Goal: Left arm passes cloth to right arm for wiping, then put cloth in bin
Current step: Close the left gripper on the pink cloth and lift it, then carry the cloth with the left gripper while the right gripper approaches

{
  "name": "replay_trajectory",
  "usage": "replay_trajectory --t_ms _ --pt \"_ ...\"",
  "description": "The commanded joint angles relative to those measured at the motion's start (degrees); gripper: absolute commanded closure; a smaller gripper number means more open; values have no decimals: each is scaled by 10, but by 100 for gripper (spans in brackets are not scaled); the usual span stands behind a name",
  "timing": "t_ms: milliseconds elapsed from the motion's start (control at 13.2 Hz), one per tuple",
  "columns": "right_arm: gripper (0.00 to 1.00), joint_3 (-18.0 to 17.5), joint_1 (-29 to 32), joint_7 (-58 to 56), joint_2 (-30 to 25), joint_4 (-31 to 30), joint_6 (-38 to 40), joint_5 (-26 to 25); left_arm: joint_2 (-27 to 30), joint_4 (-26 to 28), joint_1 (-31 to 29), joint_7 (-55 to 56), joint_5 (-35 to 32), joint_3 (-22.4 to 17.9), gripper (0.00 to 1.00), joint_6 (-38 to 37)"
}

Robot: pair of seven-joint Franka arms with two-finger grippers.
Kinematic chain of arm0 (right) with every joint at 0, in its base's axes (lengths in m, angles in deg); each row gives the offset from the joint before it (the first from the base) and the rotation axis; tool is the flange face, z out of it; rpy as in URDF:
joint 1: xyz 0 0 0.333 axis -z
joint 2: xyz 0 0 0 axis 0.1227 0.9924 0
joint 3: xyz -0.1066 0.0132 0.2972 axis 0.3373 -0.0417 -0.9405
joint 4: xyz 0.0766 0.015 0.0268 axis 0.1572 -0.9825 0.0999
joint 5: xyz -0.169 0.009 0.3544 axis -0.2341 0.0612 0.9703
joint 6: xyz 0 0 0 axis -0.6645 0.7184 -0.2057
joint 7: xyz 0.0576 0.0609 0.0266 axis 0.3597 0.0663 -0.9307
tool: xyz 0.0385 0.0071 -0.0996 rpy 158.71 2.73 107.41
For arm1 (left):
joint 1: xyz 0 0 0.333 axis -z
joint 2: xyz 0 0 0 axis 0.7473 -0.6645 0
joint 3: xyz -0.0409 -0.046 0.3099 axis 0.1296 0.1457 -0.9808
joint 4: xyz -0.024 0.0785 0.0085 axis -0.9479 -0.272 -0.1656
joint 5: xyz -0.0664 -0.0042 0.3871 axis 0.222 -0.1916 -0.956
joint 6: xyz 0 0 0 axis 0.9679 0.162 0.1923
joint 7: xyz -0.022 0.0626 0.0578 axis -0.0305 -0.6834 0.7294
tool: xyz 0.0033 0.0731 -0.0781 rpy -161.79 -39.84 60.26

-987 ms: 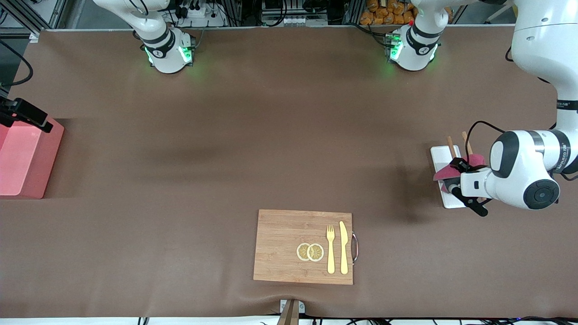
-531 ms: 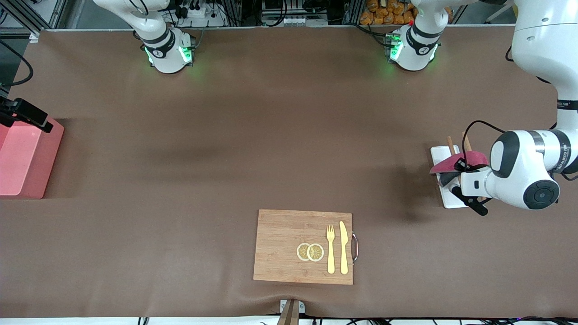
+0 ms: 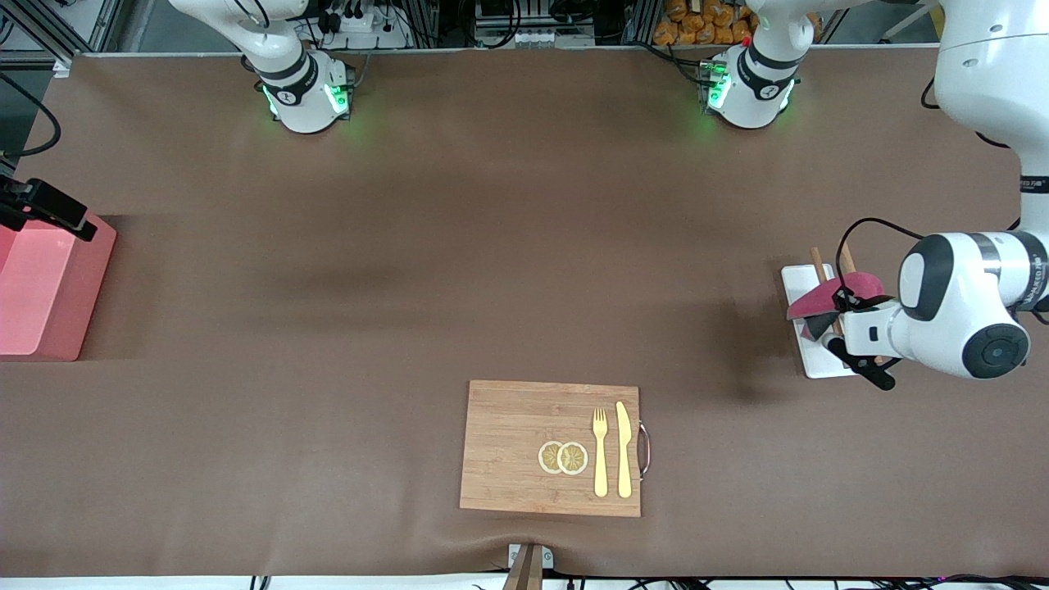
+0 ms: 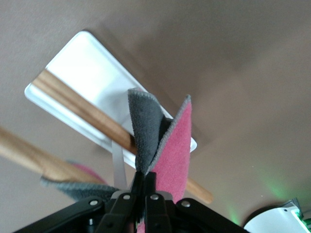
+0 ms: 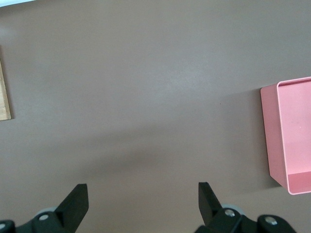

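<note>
The maroon-red cloth [image 3: 829,298] hangs folded from my left gripper [image 3: 828,316], which is shut on it just above the white rack base at the left arm's end of the table. In the left wrist view the cloth [image 4: 175,145] shows its pink face and grey underside rising from the shut left gripper [image 4: 145,174]. The pink-red bin [image 3: 41,287] stands at the right arm's end. My right gripper [image 3: 45,211] hovers high beside the bin. In the right wrist view it [image 5: 142,187] is open and empty over bare table, with the bin [image 5: 291,131] beside it.
Two wooden bars of a rack stand raised above its white base, also seen in the left wrist view [image 4: 73,99]. A wooden cutting board [image 3: 508,442] with a yellow fork [image 3: 600,452], a knife [image 3: 624,449] and lemon slices [image 3: 563,457] sits near the front edge.
My left gripper has risen a little with the cloth and shifted slightly toward the table's end. The cloth's folds have changed shape. The right arm has stayed still.
</note>
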Motion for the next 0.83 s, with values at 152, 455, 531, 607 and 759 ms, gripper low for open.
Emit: replay_trajectory --t_ms 152,455,531,607,759 --pt "0 4 -8 -2 -3 -2 3 -4 57 -6 -4 66 35 5 100 -20" --pt "0 3 -16 7 -3 -2 16 3 110 -17 -4 130 72 5 100 -49" --pt "0 3 -30 9 -3 -2 18 5 122 -18 -4 162 99 7 100 -51" --pt "0 3 -44 11 -3 -2 25 5 134 -28 -3 199 134 7 100 -51" --pt "0 3 -59 41 0 -2 25 5 139 -47 3 262 188 15 100 -66"
